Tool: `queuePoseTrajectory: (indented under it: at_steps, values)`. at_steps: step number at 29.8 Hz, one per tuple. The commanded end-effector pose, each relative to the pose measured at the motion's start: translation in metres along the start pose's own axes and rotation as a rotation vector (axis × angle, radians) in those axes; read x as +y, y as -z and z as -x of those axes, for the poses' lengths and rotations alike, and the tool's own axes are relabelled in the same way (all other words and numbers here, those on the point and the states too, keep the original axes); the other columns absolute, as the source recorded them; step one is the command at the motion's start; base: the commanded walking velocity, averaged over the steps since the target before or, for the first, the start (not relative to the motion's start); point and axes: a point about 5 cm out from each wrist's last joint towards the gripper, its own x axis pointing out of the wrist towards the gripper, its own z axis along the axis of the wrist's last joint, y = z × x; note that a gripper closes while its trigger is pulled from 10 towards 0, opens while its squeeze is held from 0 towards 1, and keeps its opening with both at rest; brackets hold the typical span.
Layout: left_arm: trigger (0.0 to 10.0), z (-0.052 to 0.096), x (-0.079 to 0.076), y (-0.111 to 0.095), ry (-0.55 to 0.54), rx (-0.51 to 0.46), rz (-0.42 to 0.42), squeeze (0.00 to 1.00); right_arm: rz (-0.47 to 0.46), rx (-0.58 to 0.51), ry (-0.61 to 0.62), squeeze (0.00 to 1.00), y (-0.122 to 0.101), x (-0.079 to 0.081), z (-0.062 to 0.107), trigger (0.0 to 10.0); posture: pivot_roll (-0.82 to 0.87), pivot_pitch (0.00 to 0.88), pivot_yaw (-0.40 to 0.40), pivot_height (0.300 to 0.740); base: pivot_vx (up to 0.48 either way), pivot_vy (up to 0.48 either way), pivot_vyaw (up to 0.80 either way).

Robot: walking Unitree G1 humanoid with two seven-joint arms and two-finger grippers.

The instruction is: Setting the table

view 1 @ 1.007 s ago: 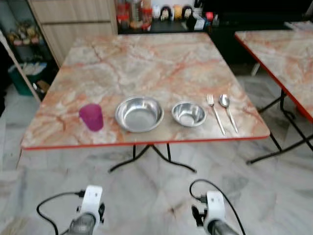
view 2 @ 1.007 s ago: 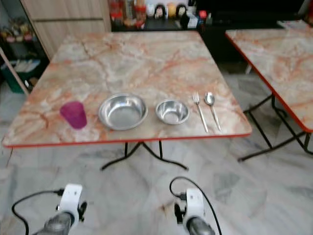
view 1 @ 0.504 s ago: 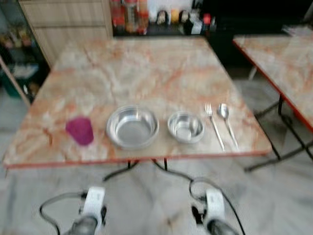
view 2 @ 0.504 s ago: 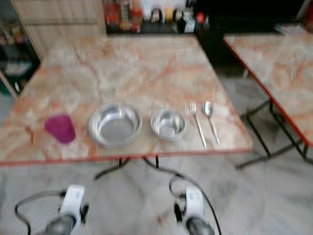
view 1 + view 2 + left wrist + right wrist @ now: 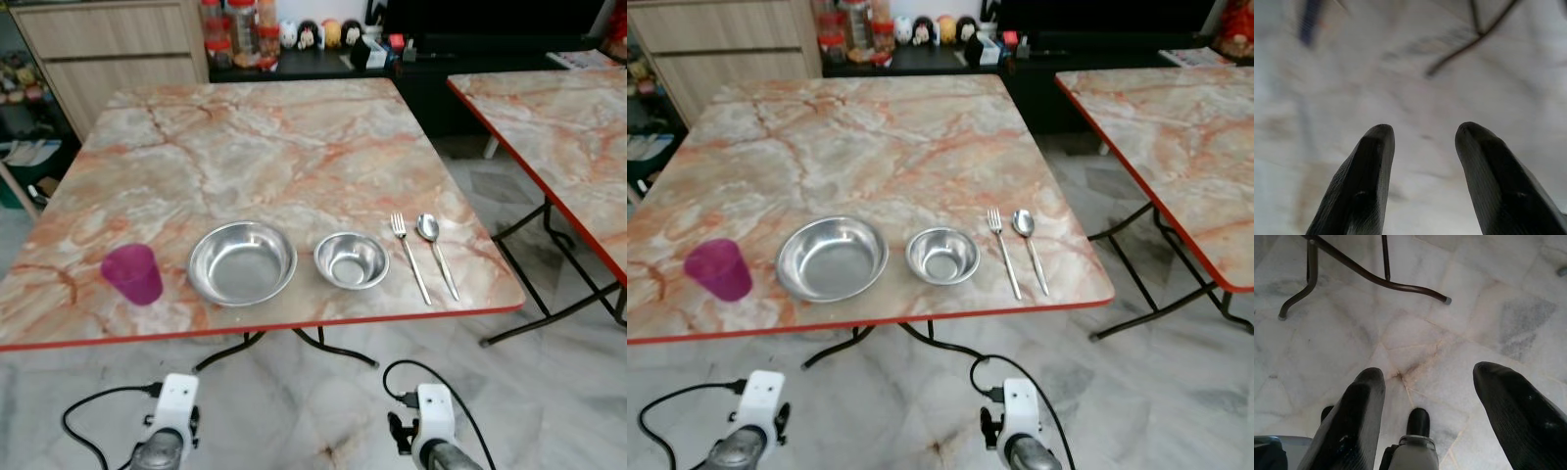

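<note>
A: What's laid out on the bench [image 5: 294,137]?
B: Along its near edge, left to right: a purple cup [image 5: 132,273], a large steel bowl [image 5: 242,262], a small steel bowl [image 5: 351,259], then a fork [image 5: 409,257] and a spoon [image 5: 436,252] lying side by side, apart from each other.

A: And the arms?
B: Both hang low over the marble floor [image 5: 1459,352], near of the bench. The left gripper [image 5: 1422,147] has its jaws apart, holding nothing; the right gripper [image 5: 1427,382] is spread wide too, with the bench's dark legs [image 5: 1366,274] beyond it.

A: Anything else?
B: A second bench [image 5: 558,127] stands to the right.
</note>
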Motion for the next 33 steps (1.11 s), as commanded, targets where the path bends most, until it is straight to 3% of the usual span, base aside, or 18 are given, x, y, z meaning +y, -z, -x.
queuePoseTrajectory:
  at_steps: [1, 4, 6, 7, 8, 10, 11, 12, 15, 17, 21, 24, 25, 26, 30, 33]
  values:
    - [10.0, 0.000, 0.004, -0.003, -0.029, -0.050, -0.066, 0.00, 0.005, 0.016, 0.001, 0.00, 0.004, -0.002, 0.001, 10.0, 0.11, 0.111, -0.019, 0.740, 0.000, 0.000, 0.00]
    - [10.0, 0.001, 0.004, -0.004, -0.031, -0.052, -0.069, 0.00, 0.005, 0.016, 0.001, 0.00, 0.004, -0.002, 0.001, 10.0, 0.11, 0.111, -0.019, 0.740, 0.000, 0.000, 0.00]
    - [10.0, 0.006, 0.047, -0.005, -0.213, -0.164, -0.070, 0.00, 0.016, 0.025, -0.004, 0.00, 0.006, -0.002, 0.001, 10.0, 0.14, 0.127, -0.026, 0.740, 0.000, 0.000, 0.00]
    - [10.0, 0.006, 0.047, -0.005, -0.213, -0.164, -0.070, 0.00, 0.016, 0.025, -0.004, 0.00, 0.006, -0.002, 0.001, 10.0, 0.14, 0.127, -0.026, 0.740, 0.000, 0.000, 0.00]
    - [10.0, 0.009, 0.059, -0.006, -0.262, -0.197, -0.061, 0.00, 0.019, 0.027, -0.006, 0.00, 0.007, -0.002, 0.002, 10.0, 0.14, 0.131, -0.030, 0.740, 0.000, 0.000, 0.00]
    - [10.0, 0.012, 0.068, -0.006, -0.312, -0.213, -0.066, 0.00, 0.021, 0.029, -0.008, 0.00, 0.007, -0.002, 0.002, 10.0, 0.15, 0.135, -0.033, 0.740, 0.000, 0.000, 0.00]
    - [10.0, 0.015, 0.081, -0.007, -0.399, -0.229, -0.069, 0.00, 0.026, 0.030, -0.011, 0.00, 0.008, -0.002, 0.002, 10.0, 0.15, 0.140, -0.036, 0.740, 0.000, 0.000, 0.00]
    - [10.0, 0.015, 0.081, -0.007, -0.399, -0.229, -0.069, 0.00, 0.026, 0.030, -0.011, 0.00, 0.008, -0.002, 0.002, 10.0, 0.15, 0.140, -0.036, 0.740, 0.000, 0.000, 0.00]
    - [10.0, 0.025, 0.114, -0.015, -0.654, -0.273, -0.020, 0.00, 0.032, 0.032, -0.013, 0.00, 0.008, -0.003, 0.002, 10.0, 0.16, 0.149, -0.045, 0.740, 0.000, 0.000, 0.00]
    - [10.0, 0.028, 0.122, -0.022, -0.715, -0.307, -0.011, 0.00, 0.039, 0.034, -0.016, 0.00, 0.008, -0.003, 0.002, 10.0, 0.16, 0.151, -0.047, 0.740, 0.000, 0.000, 0.00]
    - [10.0, 0.037, 0.145, -0.067, -0.871, -0.492, 0.042, 0.00, 0.049, 0.031, -0.023, 0.00, 0.007, -0.003, 0.002, 10.0, 0.15, 0.150, -0.052, 0.740, 0.000, 0.000, 0.00]
    - [10.0, 0.042, 0.153, -0.084, -0.924, -0.556, 0.062, 0.00, 0.050, 0.030, -0.022, 0.00, 0.006, -0.003, 0.002, 10.0, 0.15, 0.149, -0.055, 0.740, 0.000, 0.000, 0.00]
    - [10.0, 0.047, 0.158, -0.096, -0.958, -0.598, 0.091, 0.00, 0.049, 0.028, -0.021, 0.00, 0.005, -0.003, 0.001, 10.0, 0.15, 0.148, -0.056, 0.740, 0.000, 0.000, 0.00]
    - [10.0, 0.056, 0.167, -0.123, -0.997, -0.693, 0.143, 0.00, 0.045, 0.023, -0.021, 0.00, 0.004, -0.003, 0.001, 10.0, 0.15, 0.149, -0.058, 0.740, 0.000, 0.000, 0.00]
    - [10.0, 0.070, 0.167, -0.186, -0.896, -0.928, 0.201, 0.00, 0.056, 0.025, -0.024, 0.00, 0.003, -0.003, 0.001, 10.0, 0.16, 0.150, -0.063, 0.740, 0.000, 0.000, 0.00]
    - [10.0, 0.076, 0.149, -0.226, -0.678, -1.042, 0.206, 0.00, 0.059, 0.025, -0.025, 0.00, 0.003, -0.003, 0.001, 10.0, 0.15, 0.146, -0.060, 0.740, 0.000, 0.000, 0.00]
